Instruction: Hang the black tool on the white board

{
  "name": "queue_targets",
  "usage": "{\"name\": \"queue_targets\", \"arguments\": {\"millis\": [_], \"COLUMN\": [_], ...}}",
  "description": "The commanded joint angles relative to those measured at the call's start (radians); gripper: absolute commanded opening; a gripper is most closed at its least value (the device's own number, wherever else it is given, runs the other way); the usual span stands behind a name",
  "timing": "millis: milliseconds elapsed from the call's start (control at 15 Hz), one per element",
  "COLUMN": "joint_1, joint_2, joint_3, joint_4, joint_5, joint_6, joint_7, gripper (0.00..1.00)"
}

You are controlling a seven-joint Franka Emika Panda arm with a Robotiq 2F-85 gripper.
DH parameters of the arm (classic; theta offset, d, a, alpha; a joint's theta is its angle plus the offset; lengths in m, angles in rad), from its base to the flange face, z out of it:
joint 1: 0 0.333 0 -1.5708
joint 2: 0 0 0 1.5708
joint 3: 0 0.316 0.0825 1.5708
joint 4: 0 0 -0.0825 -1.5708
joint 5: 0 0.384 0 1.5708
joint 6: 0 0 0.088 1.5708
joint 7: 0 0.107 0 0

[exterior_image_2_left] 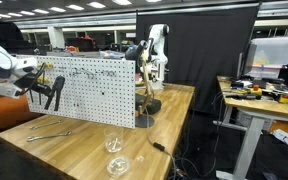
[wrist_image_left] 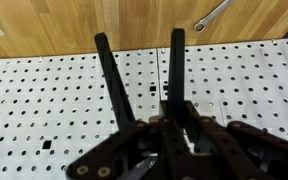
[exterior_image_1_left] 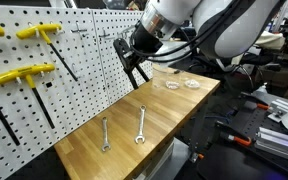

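Looking at the black two-finger gripper (exterior_image_1_left: 132,57) mid-frame in an exterior view, hung off a white robot arm (exterior_image_1_left: 199,25) coming in from the upper right. Jaws pinched nearly closed on the head end of a small, plier-like black tool (exterior_image_1_left: 135,74) w/ two slim handles. Held up in the air, clear of the table, handles splayed and pointing down.

Right beside the face of the big upright white pegboard (exterior_image_1_left: 84,75) w/ its grid of small holes. Touching or just off it? Can't tell from any view.

In wrist view, the handles of the black tool (wrist_image_left: 177,70) poke up from bottom centre as two thin bars laid across the white pegboard (wrist_image_left: 44,110), tips reaching the light wooden tabletop (wrist_image_left: 64,25) along the top edge.

Other stuff around:
- yellow-handled T-shaped keys (exterior_image_1_left: 22,73) hanging on the board, upper left of frame, apart from the tool. Dark shaft of the nearest one slanting down toward the gripper side.
- two silver wrenches (exterior_image_1_left: 141,125) flat on the wood, lower centre, below the tool and near the board's foot. One also peeking in at the top right of wrist view.
- couple of clear glass pieces (exterior_image_1_left: 181,85) further along the table, right of the gripper, apart from it.
- thin upright stand on a dark base (exterior_image_2_left: 144,95) at the board's far end, centre of an exterior view.
- second white robot arm (exterior_image_2_left: 156,50) in the bkgd, in front of a black curtain (exterior_image_2_left: 209,50).
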Motion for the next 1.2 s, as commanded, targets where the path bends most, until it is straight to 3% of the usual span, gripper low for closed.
{"name": "queue_targets", "arguments": {"millis": [0,133,200,467,800,867,933,1133], "joint_1": [0.060,0.100,0.133,0.143,0.123,0.106,0.120,0.112], "joint_2": [0.010,0.000,0.022,0.012,0.004,-0.018,0.000,-0.007], "joint_3": [0.008,0.001,-0.049,-0.072,-0.073,-0.029,-0.066,-0.053], "joint_4": [-0.038,-0.010,-0.006,0.017,0.020,0.026,0.019,0.019], "joint_5": [0.285,0.429,0.359,0.364,0.352,0.470,0.374,0.381], "joint_6": [0.054,0.020,0.019,0.019,0.017,0.017,0.017,0.017], "joint_7": [-0.207,-0.315,-0.245,-0.268,-0.268,-0.376,-0.285,-0.297], "gripper": [0.04,0.04,0.04,0.04,0.04,0.04,0.04,0.04]}}
